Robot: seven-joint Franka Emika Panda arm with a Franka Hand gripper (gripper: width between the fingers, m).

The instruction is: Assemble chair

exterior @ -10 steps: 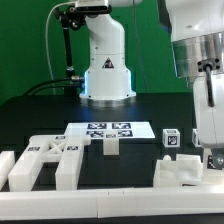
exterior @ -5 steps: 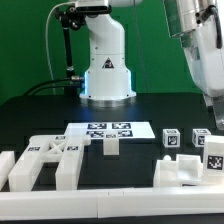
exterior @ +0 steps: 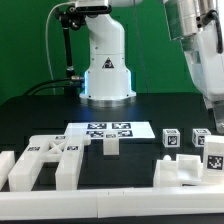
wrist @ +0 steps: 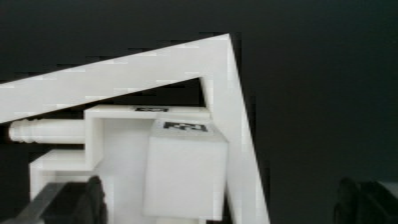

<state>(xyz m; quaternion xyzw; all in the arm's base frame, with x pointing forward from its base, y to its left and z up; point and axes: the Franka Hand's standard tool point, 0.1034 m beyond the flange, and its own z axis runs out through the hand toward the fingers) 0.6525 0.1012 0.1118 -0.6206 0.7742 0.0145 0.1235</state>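
Observation:
The chair's white parts lie apart on the black table. The X-braced panel [exterior: 48, 157] is at the exterior view's left. A short post [exterior: 110, 146] stands in the middle. Three tagged blocks [exterior: 172, 138] [exterior: 202, 137] [exterior: 214, 150] and a blocky slab part [exterior: 183, 171] are at the right. My arm [exterior: 203, 55] hangs above these right-hand parts, and its fingers are cut off by the frame edge. In the wrist view my gripper [wrist: 217, 205] is open, with dark fingers [wrist: 68, 200] wide apart. Below it is a white tagged part with pegs [wrist: 160, 150].
The marker board [exterior: 100, 129] lies flat behind the short post. A long white border rail [exterior: 110, 203] runs along the table's front, and its angled edge [wrist: 214, 70] shows in the wrist view. The robot's base [exterior: 105, 70] stands at the back.
My arm has lifted up, uncovering two tagged blocks at the right. Over the last half second nothing visibly moved.

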